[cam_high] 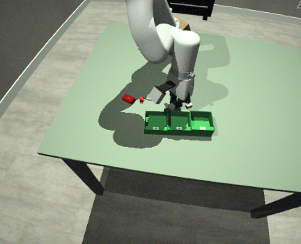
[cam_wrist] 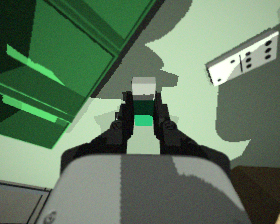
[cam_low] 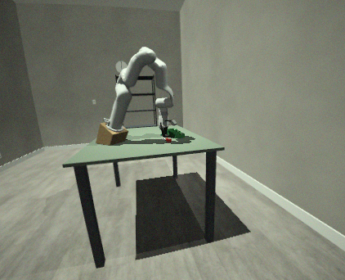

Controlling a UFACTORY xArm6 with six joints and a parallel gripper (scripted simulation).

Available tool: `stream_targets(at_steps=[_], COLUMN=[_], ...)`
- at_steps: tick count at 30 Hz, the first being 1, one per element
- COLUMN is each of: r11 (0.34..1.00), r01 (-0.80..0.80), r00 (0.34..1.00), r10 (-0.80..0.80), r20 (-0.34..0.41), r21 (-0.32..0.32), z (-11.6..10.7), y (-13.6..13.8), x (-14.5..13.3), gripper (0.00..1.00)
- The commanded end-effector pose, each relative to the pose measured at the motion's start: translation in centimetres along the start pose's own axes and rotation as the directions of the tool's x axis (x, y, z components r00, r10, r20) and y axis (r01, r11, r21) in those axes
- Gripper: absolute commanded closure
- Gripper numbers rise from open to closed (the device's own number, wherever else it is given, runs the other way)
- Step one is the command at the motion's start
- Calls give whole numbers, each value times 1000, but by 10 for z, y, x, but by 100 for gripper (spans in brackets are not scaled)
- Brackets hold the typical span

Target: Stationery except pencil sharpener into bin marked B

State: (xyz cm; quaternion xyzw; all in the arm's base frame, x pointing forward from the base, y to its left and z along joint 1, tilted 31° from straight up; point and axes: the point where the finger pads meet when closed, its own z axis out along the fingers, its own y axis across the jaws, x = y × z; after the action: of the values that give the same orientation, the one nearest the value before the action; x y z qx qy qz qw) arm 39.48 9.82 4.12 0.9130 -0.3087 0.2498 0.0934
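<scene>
My gripper is low over the table, just behind the row of green bins. It is shut on a small green item with a pale grey end; I cannot tell what kind of item it is. In the top view the gripper stands at the bins' back edge, near the middle compartment. The bins show at the upper left of the wrist view. Each compartment has a small white label on its front wall, too small to read.
A white domino lies on the table beyond the gripper. A red block and a small red piece lie to the left. A small white thing lies right of the gripper. The arm's brown base box stands at the back.
</scene>
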Motion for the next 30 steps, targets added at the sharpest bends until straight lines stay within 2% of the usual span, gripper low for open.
stream_targets(at_steps=[1,3,13,30], r11=[1000,1000,1000,1000], r01=[-1,-1,-1,-1], r00=[1000,1000,1000,1000], r10=[1,1,1,1], r20=[-1,-1,-1,-1], r21=[2,2,3,3], z=[-17,-17,-50,-54], y=[-1,-1,-1,-1], x=[1,1,1,1], gripper=[100,100,100,100])
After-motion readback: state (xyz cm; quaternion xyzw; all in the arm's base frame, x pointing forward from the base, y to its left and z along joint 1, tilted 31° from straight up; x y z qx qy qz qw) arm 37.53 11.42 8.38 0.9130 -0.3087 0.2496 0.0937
